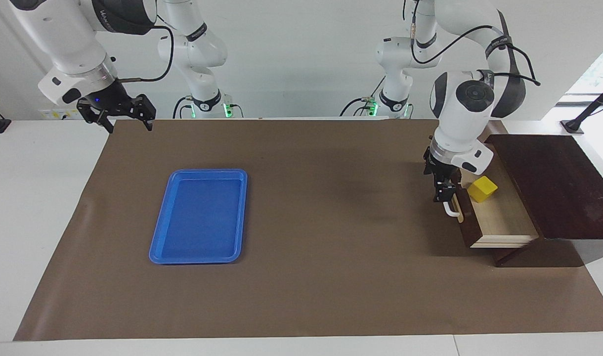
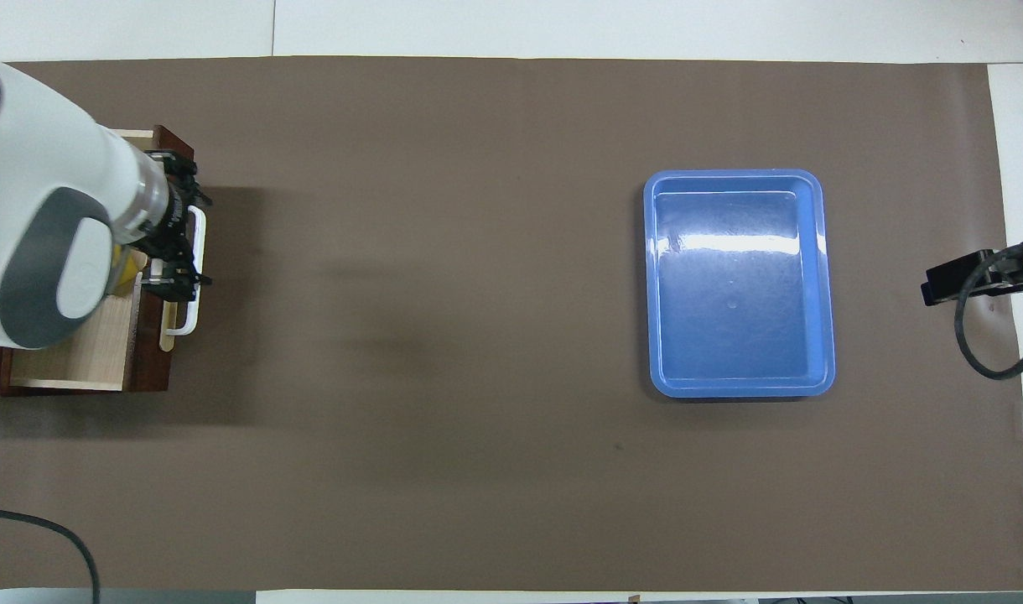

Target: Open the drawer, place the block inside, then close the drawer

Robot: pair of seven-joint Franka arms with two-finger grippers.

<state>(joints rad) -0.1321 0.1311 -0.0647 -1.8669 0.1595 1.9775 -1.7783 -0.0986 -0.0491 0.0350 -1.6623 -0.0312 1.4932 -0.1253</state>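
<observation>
The drawer (image 1: pixel 504 217) stands pulled out of its dark wooden box (image 1: pixel 553 183), pale interior showing. The yellow block (image 1: pixel 482 189) lies inside it, close to the drawer front, with nothing touching it. My left gripper (image 1: pixel 442 185) points down at the white handle (image 1: pixel 450 211), fingers spread apart and open. In the overhead view the left arm covers most of the drawer (image 2: pixel 84 344); the left gripper (image 2: pixel 180 243) is over the handle (image 2: pixel 194 315), and only a yellow sliver of block (image 2: pixel 130 267) shows. My right gripper (image 1: pixel 116 114) hangs open and raised over the table edge at the right arm's end.
A flat blue tray (image 1: pixel 202 171), with nothing in it, lies on the brown mat toward the right arm's end, and shows in the overhead view as the blue tray (image 2: pixel 734 174). The wooden box stands at the left arm's end of the table.
</observation>
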